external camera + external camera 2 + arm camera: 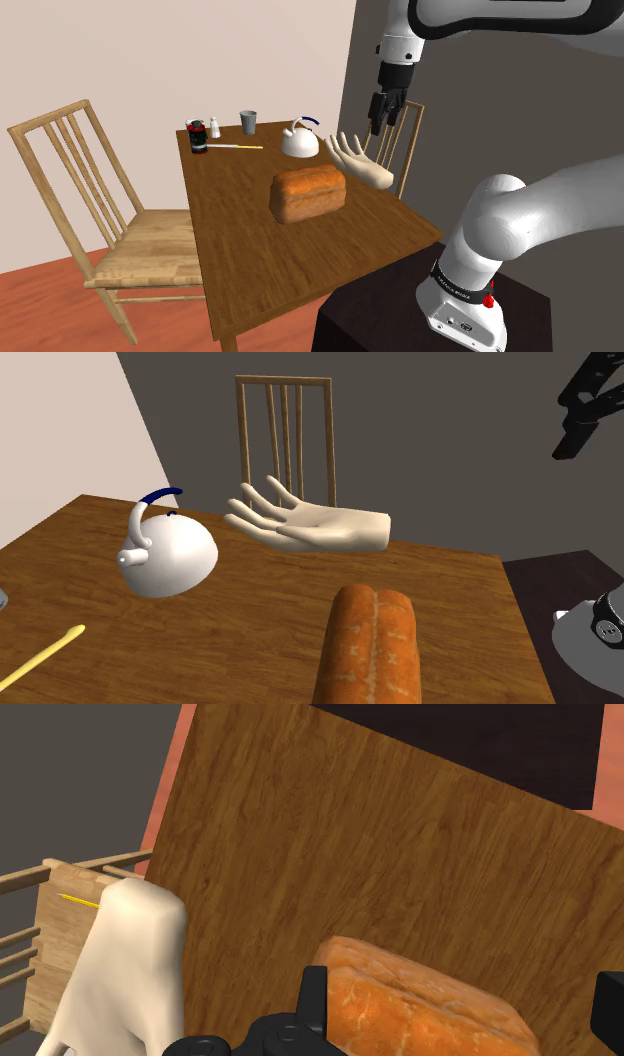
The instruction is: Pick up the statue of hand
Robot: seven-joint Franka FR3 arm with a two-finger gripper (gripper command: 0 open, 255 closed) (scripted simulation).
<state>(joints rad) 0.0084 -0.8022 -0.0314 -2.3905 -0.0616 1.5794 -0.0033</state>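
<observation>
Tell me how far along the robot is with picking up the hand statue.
Nothing done yet: the hand statue lies on the table, untouched. In hand: the gripper hangs open in the air near it. Left: line up over it, descend, close, lift.

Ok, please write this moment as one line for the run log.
stage: pre-grasp | gripper: open, empty, raised, apart from hand statue | hand statue: lying on table, untouched | nearby: bread loaf, white kettle
</observation>
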